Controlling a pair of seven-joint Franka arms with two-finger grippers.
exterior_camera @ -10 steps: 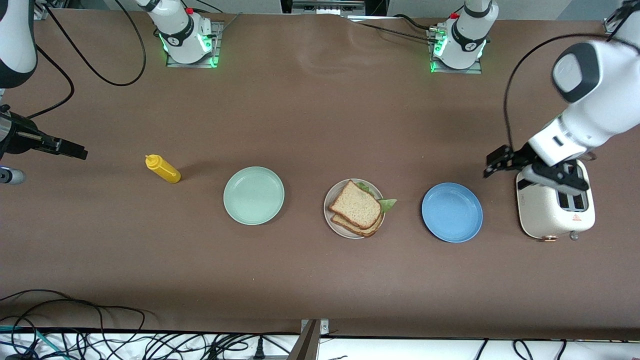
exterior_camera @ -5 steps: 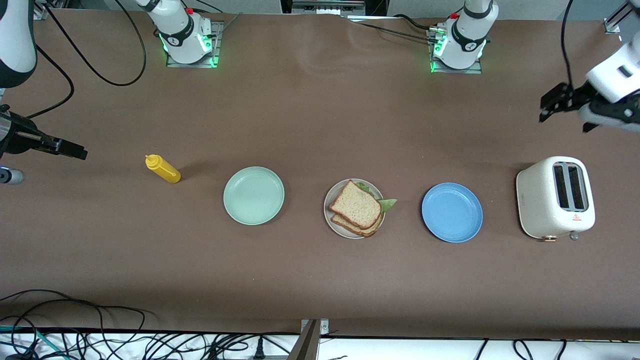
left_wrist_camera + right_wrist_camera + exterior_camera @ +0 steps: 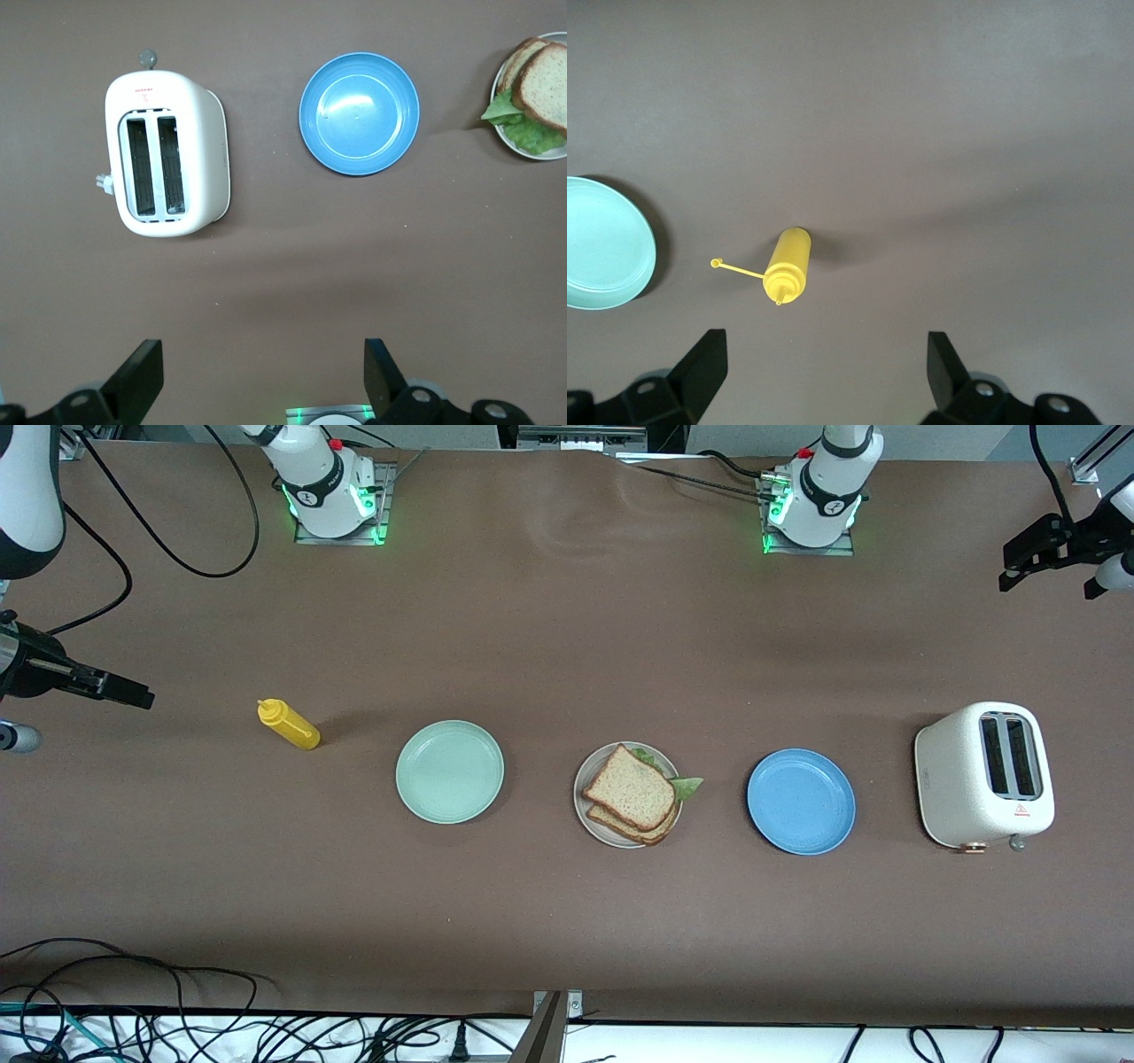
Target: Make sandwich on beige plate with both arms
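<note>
A: Beige plate first: it sits between the mint green plate and the blue plate, and on it we have the sandwich, two toast slices with lettuce poking out toward the blue plate.

B: And our left gripper? A second ago we had it right over the toaster.

A: We have pulled it up and away. It now hangs over bare table at the left arm's end, fingers spread wide, holding nothing; its wrist view looks down on the toaster and the blue plate.

B: The right gripper?

A: It waits over the table past the mustard bottle at the right arm's end, fingers also spread and empty.

B: So we judge the sandwich built and both arms retiring.
</note>
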